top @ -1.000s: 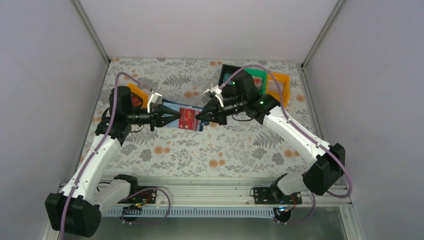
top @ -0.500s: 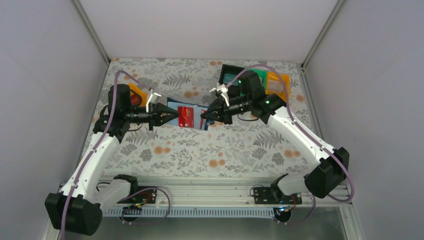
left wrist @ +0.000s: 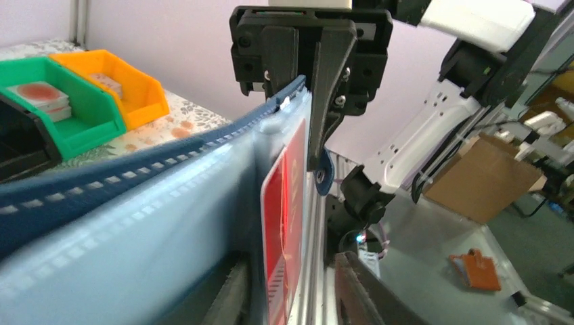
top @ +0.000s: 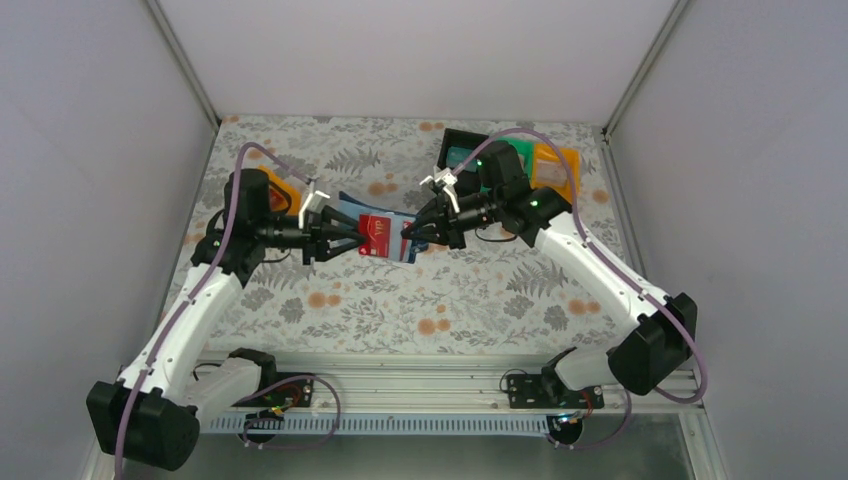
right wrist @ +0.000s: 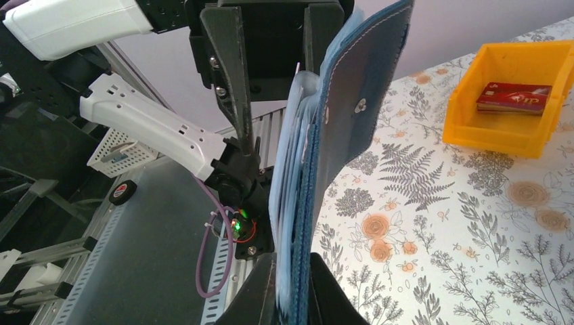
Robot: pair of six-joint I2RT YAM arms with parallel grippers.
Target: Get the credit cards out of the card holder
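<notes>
Plain grey walls close in a table under a floral cloth. From above, the holder is held over the middle of the table between the two arms. Their fingers hide much of it, so only pale blue lining and a red card show. The left gripper meets it from the left with jaws parted, and the right gripper meets it from the right. A black bin, green bin and orange bin stand far right, partly behind the right arm.

In the left wrist view the holder fills the lower left, close and blurred. It has a navy stitched edge over ribbed pale pockets. The red card stands on edge between the left fingers, which sit apart on either side without pressing it. Its print is unreadable. The right jaws are clamped on the holder's far edge.

In the right wrist view the holder stands upright, navy cover and snap stud showing. Its near edge is pinched between the right fingers, which the frame cuts off. One left finger is hidden behind the cover. A stack of red cards lies in the left orange bin.
</notes>
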